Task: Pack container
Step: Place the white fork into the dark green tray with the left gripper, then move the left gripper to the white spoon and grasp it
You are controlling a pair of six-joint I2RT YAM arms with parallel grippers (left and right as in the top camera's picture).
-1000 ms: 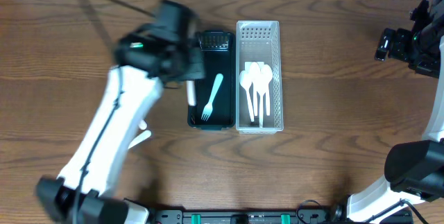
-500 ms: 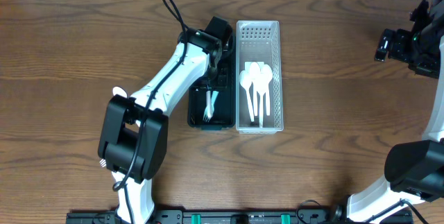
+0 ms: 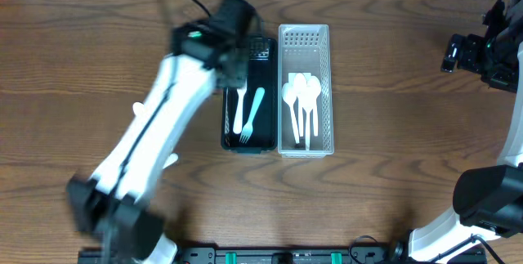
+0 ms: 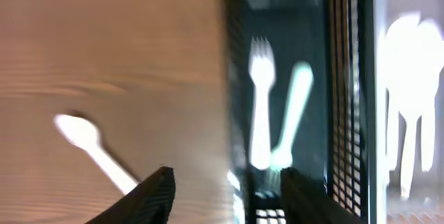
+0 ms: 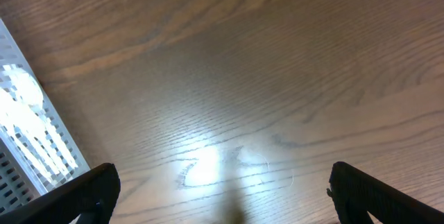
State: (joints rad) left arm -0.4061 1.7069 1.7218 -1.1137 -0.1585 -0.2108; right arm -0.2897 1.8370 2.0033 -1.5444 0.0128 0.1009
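While a white fork [image 3: 239,105] and blue fork [image 3: 253,110] lie in the tray [image 3: 247,147], the left hand [image 4: 225,182] hangs spread at its eleven o'clock; the right hand [image 5: 222,182] is spread too.

Black bin [image 3: 248,145] — two forks [image 3: 240,107] flat inside; white bin [image 3: 304,37] — spoons [image 3: 301,100]; loose spoon [image 4: 87,137] outside.

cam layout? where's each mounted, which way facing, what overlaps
Overhead: fixed above the table, looking straight down; left arm blurred over the black tray, right arm at the right edge.
Left wrist: on the left arm, looking down past the left gripper at the tray's forks and a spoon on the table.
Right wrist: on the right arm, facing bare table; right gripper tips in the lower corners.
Shared: white basket in all three; tray in overhead and left wrist.
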